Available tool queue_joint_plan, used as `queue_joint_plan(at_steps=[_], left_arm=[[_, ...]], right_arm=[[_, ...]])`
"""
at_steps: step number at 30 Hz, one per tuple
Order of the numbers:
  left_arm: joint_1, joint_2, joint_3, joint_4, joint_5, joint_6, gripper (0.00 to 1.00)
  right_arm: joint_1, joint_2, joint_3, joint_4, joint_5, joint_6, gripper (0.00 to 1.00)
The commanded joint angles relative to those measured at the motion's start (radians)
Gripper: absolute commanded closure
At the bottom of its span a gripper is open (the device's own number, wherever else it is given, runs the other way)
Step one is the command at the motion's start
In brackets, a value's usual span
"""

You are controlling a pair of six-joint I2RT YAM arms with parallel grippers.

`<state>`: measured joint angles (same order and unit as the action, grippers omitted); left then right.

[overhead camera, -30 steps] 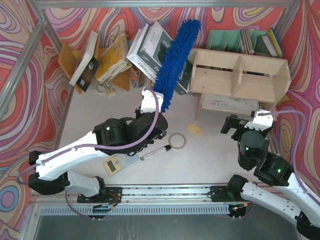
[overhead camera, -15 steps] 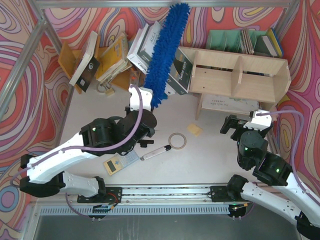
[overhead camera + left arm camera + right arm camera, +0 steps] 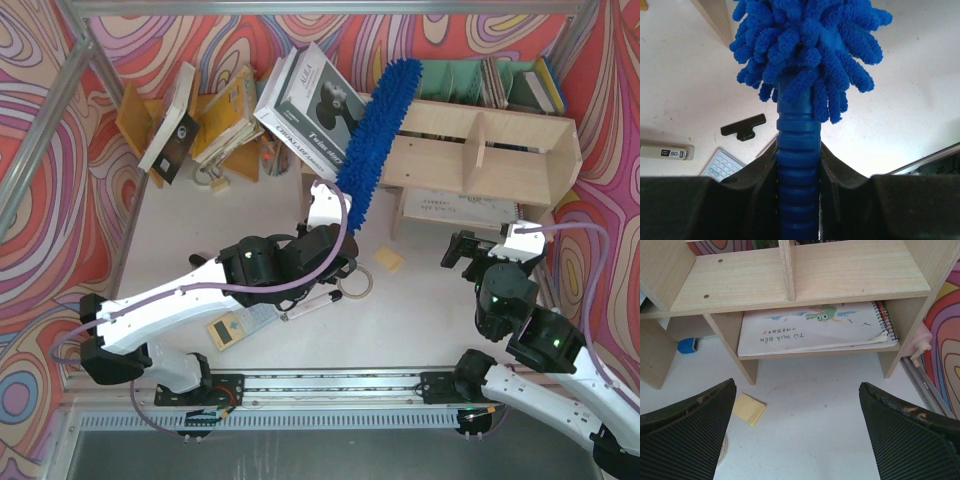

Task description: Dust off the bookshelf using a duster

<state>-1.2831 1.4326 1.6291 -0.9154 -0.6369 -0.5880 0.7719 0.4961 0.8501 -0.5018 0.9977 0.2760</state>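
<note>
Left gripper [image 3: 799, 150] clamped on the duster [image 3: 378, 130] handle. Duster has swung back right off the books [image 3: 310, 100], head now across the bookshelf [image 3: 500, 165] left end: sweep under way. Right gripper [image 3: 797, 390] gapes wide, idle.

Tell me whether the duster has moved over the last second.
Yes. In the top view the duster, held in the left gripper, has swung right toward the bookshelf, and its fluffy head now overlaps the shelf's left end.
</note>
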Motion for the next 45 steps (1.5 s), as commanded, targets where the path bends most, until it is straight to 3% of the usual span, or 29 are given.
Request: queue_joint_plan(at_steps=[1, 12, 17, 31, 36, 45], left_arm=[[0.003, -0.063, 0.015, 0.012, -0.068, -0.003, 1.00], [0.004, -0.181, 0.042, -0.048, -0.255, 0.043, 1.00], [0.004, -0.176, 0.007, 0.022, -0.170, 0.057, 1.00], [0.004, 0.035, 0.057, 0.067, 0.012, 0.010, 1.00], [0.005, 0.026, 0.084, 0.038, -0.048, 0.032, 1.00], [0.005, -0.129, 0.045, -0.006, -0.222, 0.076, 1.00]], right_arm=[[0.000, -0.010, -0.008, 0.027, 0.008, -0.018, 0.03], [0.001, -0.033, -0.011, 0.028, 0.007, -0.015, 0.03], [0.001, -0.028, -0.011, 0.029, 0.005, -0.016, 0.03], [0.001, -0.025, -0.014, 0.030, 0.005, -0.019, 0.03], [0.001, -0.026, -0.014, 0.032, 0.002, -0.019, 0.03], [0.001, -0.028, -0.017, 0.041, -0.004, -0.026, 0.03]])
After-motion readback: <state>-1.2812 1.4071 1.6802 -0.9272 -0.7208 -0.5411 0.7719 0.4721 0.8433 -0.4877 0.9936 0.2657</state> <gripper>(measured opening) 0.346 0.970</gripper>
